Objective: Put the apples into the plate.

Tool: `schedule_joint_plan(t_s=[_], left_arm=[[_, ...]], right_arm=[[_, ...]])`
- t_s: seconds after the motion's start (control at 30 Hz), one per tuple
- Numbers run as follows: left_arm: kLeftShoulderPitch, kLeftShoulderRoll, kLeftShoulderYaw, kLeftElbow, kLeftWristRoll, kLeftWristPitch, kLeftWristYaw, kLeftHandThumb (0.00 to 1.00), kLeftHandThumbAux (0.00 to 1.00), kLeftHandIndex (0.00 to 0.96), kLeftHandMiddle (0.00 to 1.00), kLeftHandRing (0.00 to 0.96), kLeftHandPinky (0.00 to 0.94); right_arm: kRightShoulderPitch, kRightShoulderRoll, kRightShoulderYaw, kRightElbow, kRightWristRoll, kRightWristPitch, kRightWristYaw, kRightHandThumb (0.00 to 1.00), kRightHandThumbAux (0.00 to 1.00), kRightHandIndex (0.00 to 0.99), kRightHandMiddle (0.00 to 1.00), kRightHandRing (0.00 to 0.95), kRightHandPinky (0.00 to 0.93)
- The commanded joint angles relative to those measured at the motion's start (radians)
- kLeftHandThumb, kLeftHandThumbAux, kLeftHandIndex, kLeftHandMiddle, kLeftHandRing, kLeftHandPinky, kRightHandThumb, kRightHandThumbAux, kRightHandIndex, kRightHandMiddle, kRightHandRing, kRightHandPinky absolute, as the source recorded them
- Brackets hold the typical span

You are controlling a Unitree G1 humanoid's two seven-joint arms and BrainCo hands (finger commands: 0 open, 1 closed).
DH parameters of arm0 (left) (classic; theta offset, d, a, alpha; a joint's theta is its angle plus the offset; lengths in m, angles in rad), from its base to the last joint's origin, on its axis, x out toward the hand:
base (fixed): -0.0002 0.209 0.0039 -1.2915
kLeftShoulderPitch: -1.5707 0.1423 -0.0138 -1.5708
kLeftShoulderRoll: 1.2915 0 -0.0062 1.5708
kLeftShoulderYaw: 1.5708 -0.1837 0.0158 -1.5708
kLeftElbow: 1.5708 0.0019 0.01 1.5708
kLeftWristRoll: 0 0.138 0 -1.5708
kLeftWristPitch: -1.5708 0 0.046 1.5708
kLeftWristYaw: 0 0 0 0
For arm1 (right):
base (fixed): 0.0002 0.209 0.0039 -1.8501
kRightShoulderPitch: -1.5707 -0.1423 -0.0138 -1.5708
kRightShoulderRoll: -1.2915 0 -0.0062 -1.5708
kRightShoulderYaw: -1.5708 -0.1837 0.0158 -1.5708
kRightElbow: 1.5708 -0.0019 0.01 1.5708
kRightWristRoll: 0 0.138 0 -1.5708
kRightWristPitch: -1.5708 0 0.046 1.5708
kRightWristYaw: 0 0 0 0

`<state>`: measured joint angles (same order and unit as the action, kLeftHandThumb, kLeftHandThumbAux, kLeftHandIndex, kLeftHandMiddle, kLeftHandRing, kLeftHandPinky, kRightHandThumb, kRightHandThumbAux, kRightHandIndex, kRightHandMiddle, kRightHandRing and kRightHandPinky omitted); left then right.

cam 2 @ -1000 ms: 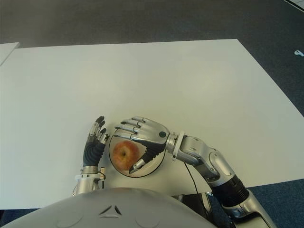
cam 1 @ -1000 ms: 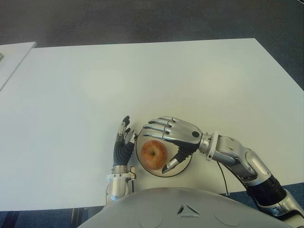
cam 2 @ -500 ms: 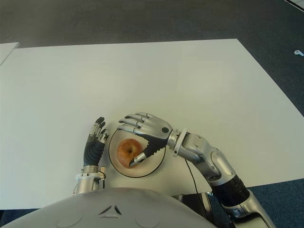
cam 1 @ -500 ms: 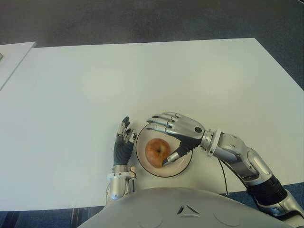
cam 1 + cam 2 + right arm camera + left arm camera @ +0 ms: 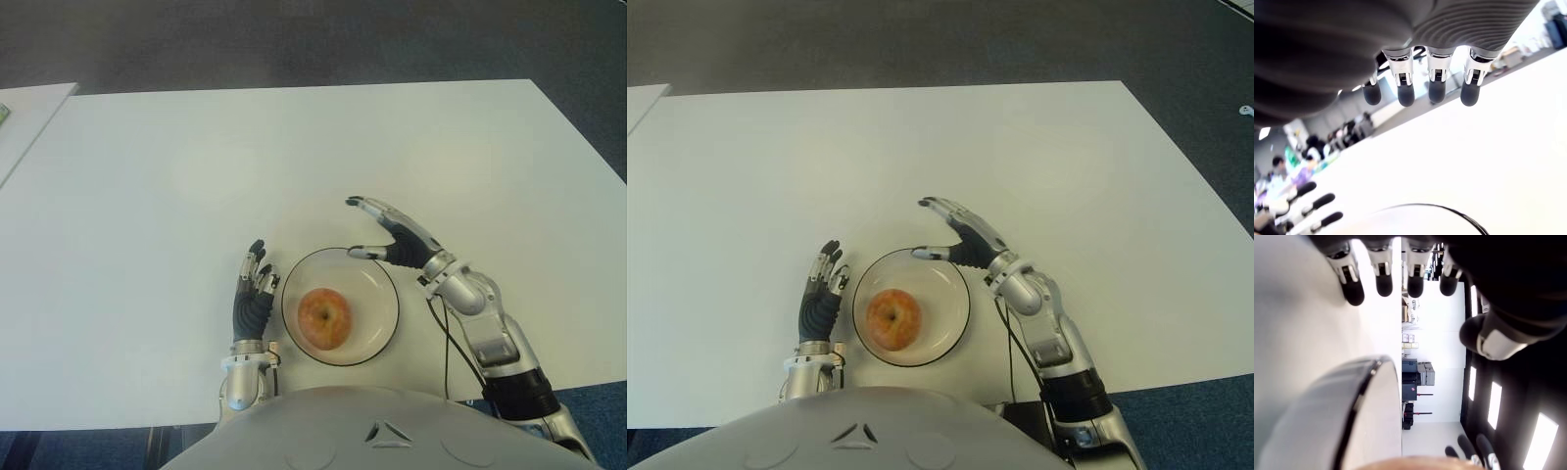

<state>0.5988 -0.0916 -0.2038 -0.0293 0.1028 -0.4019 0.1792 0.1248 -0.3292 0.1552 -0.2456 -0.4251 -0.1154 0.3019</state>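
A red-yellow apple point(image 5: 324, 318) lies inside a white plate with a dark rim point(image 5: 378, 287) near the table's front edge. My right hand point(image 5: 384, 231) hovers just past the plate's far right rim, fingers spread and holding nothing; its fingertips point(image 5: 1405, 95) show straight in the right wrist view. My left hand point(image 5: 254, 292) shows just left of the plate, fingers extended and empty, with the plate's rim point(image 5: 1359, 391) close beside it in the left wrist view.
The white table point(image 5: 294, 157) stretches far beyond the plate. A second pale table's corner point(image 5: 24, 113) stands at the far left. Dark carpet point(image 5: 294, 39) lies behind the table.
My right hand let go of the apple, opened and drew back to the right, off the plate. The apple stays in the plate. The left hand has not moved.
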Motion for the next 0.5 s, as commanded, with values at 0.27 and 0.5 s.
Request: schedule_joint_plan(t_s=[0.27,0.5], left_arm=[[-0.013,-0.024,0.010,0.073,0.002,-0.017,0.019,0.013,0.541,0.000,0.000,0.000,0.000],[0.003,-0.027,-0.009,0.050,0.011,-0.013,0.020,0.011,0.529,0.000,0.000,0.000,0.000]], right_arm=[[0.032,0.114,-0.169,0.121,0.382,0.083,0.000,0.075,0.207,0.000,0.000,0.000,0.000],[0.055,0.141,-0.261,0.152,0.550,0.136,0.009,0.087,0.265,0.000,0.000,0.000,0.000]])
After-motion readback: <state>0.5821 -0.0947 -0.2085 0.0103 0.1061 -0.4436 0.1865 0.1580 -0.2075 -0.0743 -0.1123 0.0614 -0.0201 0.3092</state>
